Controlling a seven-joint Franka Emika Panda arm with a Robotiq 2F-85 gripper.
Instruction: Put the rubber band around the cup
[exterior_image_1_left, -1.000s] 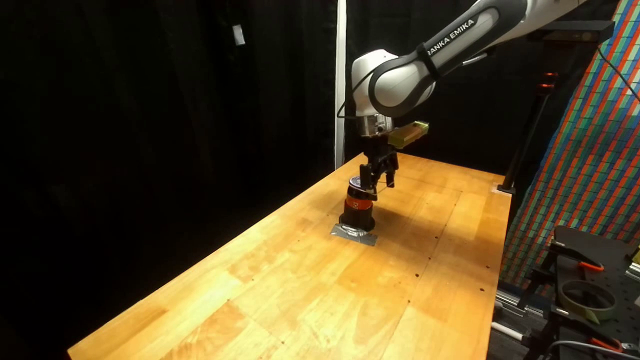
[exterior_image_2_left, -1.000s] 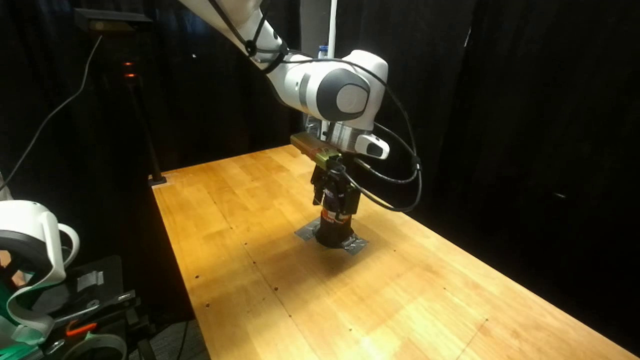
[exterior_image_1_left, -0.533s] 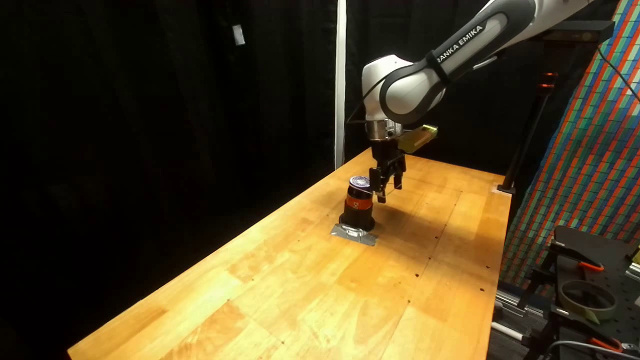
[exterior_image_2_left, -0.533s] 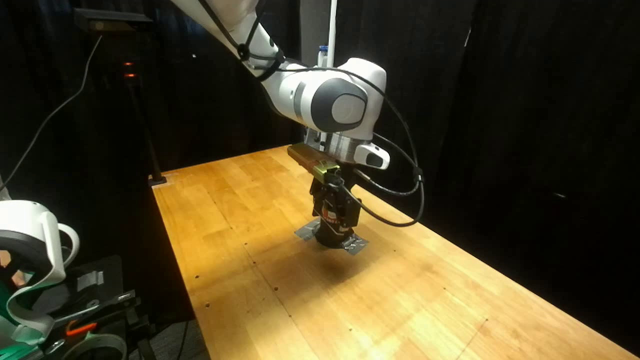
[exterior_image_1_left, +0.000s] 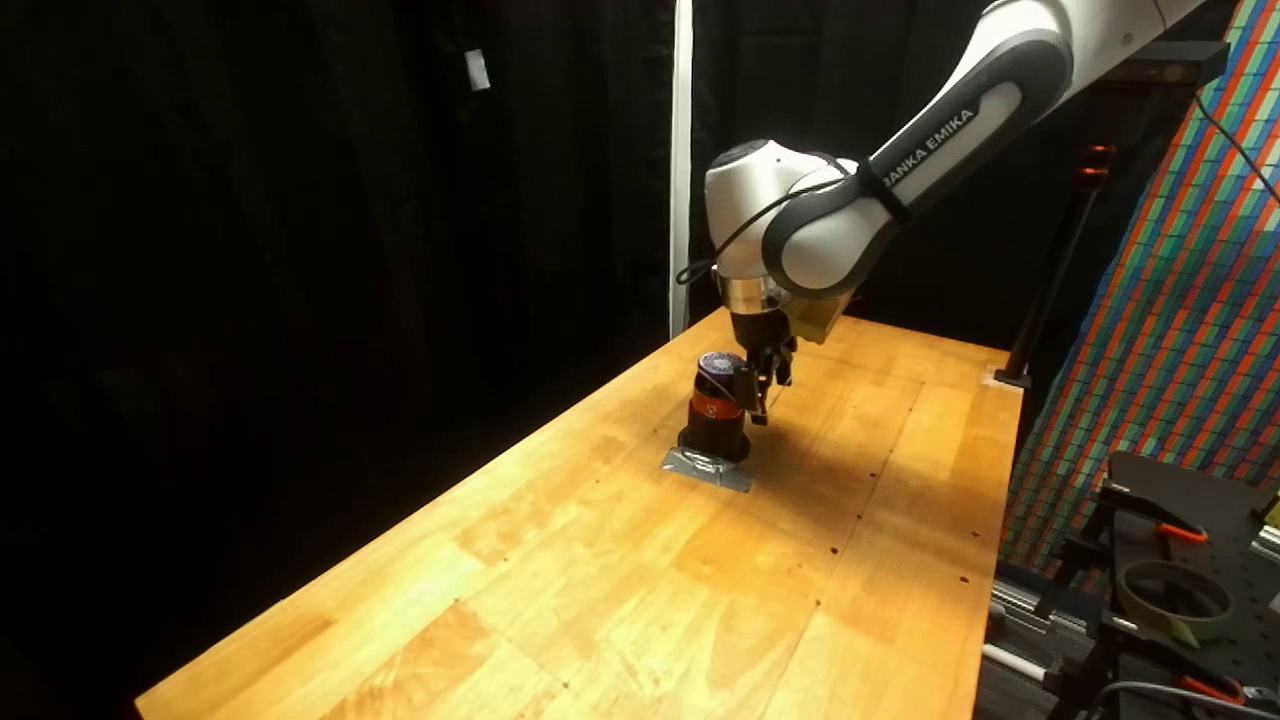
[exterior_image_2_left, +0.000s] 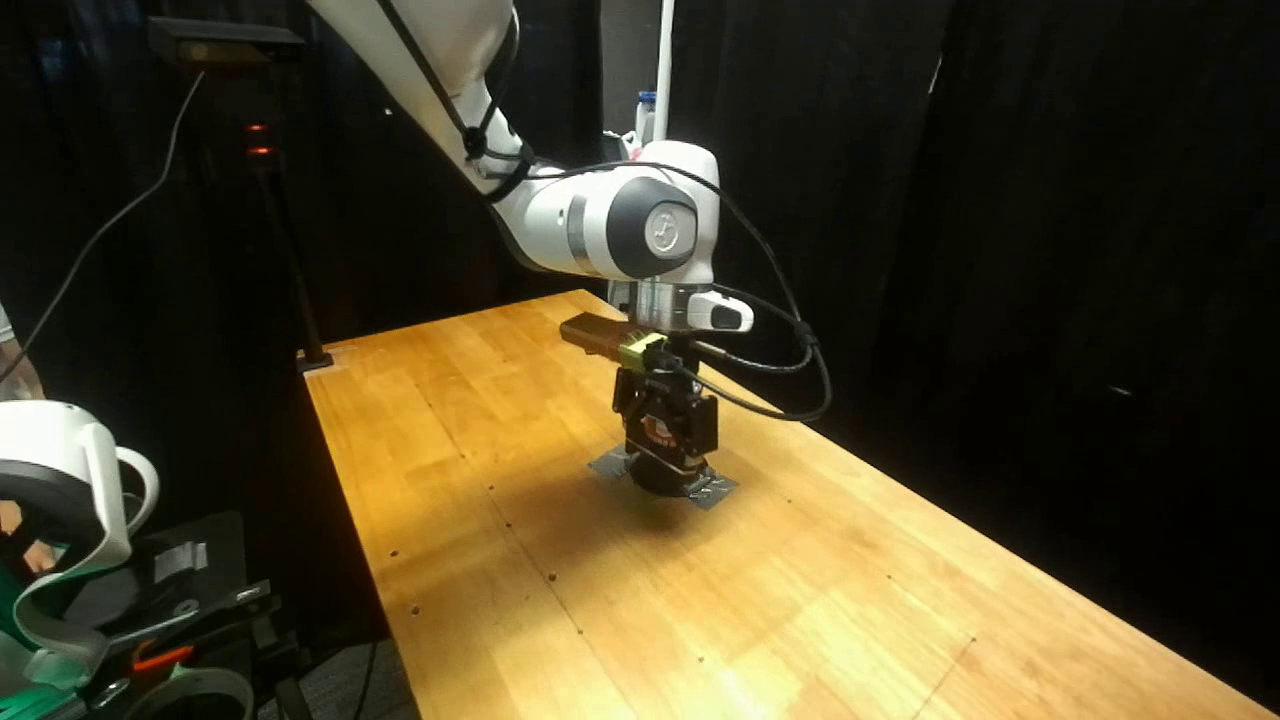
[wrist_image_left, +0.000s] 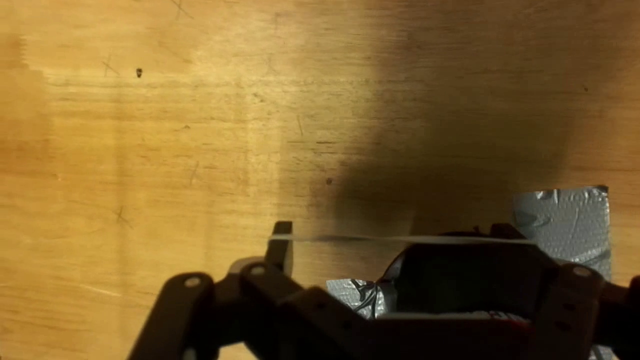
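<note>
The cup (exterior_image_1_left: 713, 432) is a dark upright cylinder with an orange-red stripe, taped to the wooden table. It is partly hidden behind the gripper in an exterior view (exterior_image_2_left: 660, 480), and it shows dark at the lower right of the wrist view (wrist_image_left: 470, 280). My gripper (exterior_image_1_left: 768, 400) is low beside the cup, also seen in the wrist view (wrist_image_left: 395, 239). Its fingers are spread. The pale rubber band (wrist_image_left: 345, 238) is stretched between the fingertips. A thin line crosses the cup's upper side in an exterior view; how far the band loops round the cup is unclear.
Grey tape strips (exterior_image_1_left: 708, 470) hold the cup's base to the table (exterior_image_1_left: 640, 580); they show too in the wrist view (wrist_image_left: 565, 220). A dark pole (exterior_image_1_left: 1050, 260) stands at a table corner. A black side stand carries a tape roll (exterior_image_1_left: 1175, 595).
My gripper first moved away from over the cup's side, uncovering its top, then came lower and slightly back toward the cup. The band moved with it. The cup has not moved.
</note>
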